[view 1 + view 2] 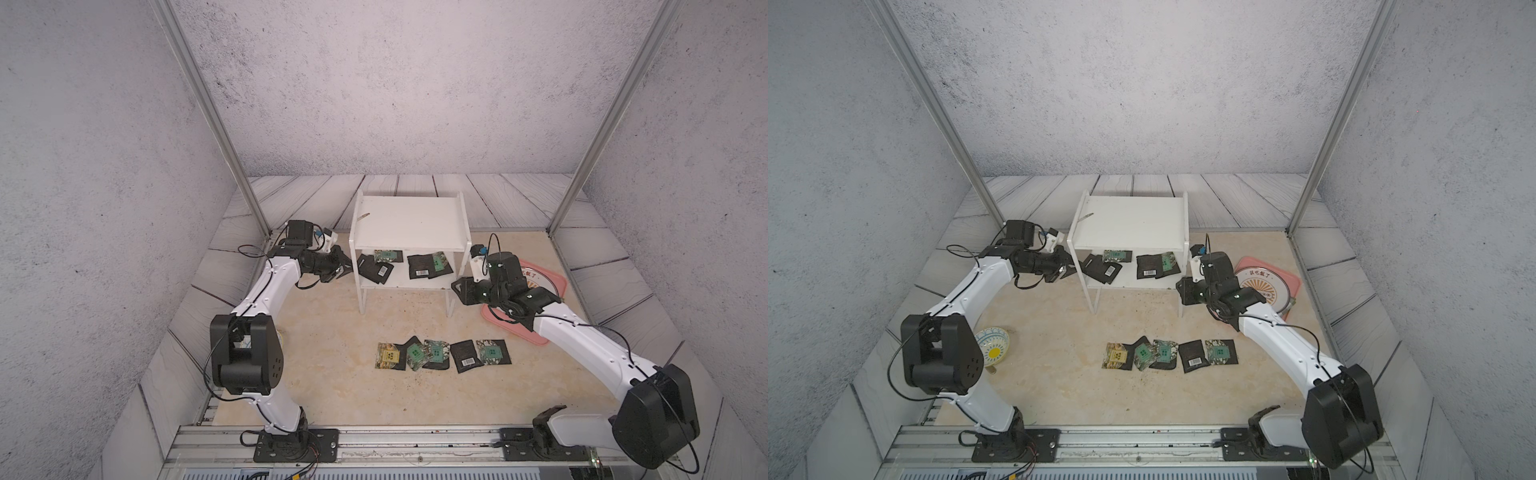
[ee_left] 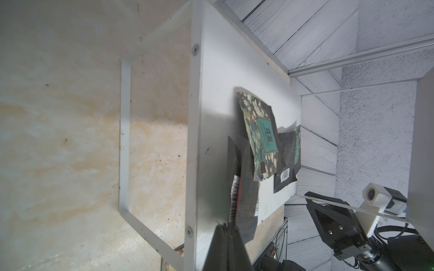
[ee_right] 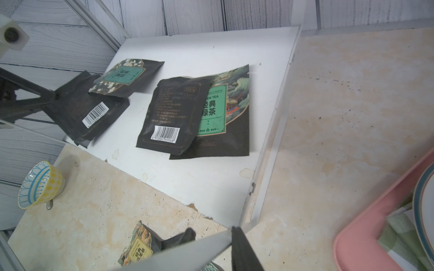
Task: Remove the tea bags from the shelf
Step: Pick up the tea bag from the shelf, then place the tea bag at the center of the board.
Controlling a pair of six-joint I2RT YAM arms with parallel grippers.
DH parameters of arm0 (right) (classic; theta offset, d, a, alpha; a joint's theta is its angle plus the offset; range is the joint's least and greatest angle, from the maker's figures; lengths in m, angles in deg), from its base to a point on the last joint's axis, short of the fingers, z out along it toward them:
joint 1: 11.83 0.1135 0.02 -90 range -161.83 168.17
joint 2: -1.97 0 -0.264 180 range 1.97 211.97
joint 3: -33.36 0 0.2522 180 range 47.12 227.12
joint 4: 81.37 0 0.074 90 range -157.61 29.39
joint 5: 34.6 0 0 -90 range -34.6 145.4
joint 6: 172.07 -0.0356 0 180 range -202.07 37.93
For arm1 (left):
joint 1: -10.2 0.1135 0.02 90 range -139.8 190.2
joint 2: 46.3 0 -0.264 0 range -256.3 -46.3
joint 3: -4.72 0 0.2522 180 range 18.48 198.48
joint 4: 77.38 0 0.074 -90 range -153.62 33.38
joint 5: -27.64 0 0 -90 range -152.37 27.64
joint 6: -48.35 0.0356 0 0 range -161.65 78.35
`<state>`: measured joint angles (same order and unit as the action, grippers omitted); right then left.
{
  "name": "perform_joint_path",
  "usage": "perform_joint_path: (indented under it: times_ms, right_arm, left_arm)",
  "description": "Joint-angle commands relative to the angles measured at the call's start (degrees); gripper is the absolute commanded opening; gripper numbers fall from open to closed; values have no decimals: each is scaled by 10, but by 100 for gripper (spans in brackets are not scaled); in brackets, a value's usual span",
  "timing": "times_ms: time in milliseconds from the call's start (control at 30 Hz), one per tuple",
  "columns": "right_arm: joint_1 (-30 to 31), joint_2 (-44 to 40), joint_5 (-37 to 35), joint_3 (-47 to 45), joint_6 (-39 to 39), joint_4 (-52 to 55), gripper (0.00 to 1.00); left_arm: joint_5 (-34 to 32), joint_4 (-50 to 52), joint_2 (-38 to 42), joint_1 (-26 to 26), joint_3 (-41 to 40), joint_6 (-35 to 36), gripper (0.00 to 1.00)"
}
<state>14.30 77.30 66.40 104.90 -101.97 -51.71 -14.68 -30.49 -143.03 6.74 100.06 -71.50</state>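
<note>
The white shelf (image 1: 409,224), at the centre of both top views, is smooth painted board with side panels and thin legs. Its top tier is bare but for a small strip (image 1: 364,216) near its left edge.

The left gripper (image 1: 348,268) reaches in at the shelf's left side and is pinched tight on the black barcode sachet (image 3: 94,115). The right gripper (image 1: 457,287) hangs just right of the shelf, holding nothing. Its claw stands partly open.

The job looks about half done. Five tea bags (image 1: 442,354) lie in a row on the mottled beige tabletop (image 1: 332,332), below centre. Four or five are left on the lower tier (image 1: 400,278): the gripped one, a green floral sachet (image 3: 126,75) overlapping it, and an overlapping pair (image 3: 173,112) to the right. All are thin, flat, slightly crinkled foil squares.
</note>
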Motion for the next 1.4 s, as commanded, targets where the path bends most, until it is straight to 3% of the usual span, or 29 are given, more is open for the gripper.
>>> perform_joint_path:
  times_ms: [0,633,1033,1367]
  right_arm:
    - [3,6,17,5,2,-4,30]
    - [3,-8,8,7,2,2,37]
    - [3,-41,-10,9,5,19,48]
    - [3,-78,-19,3,4,38,54]
  left_arm:
    - [-3,-3,23,8,21,-8,0]
    - [-68,-15,116,44,-16,-29,0]
    - [-175,33,265,49,-115,-31,0]
    - [-170,100,388,48,-215,-45,0]
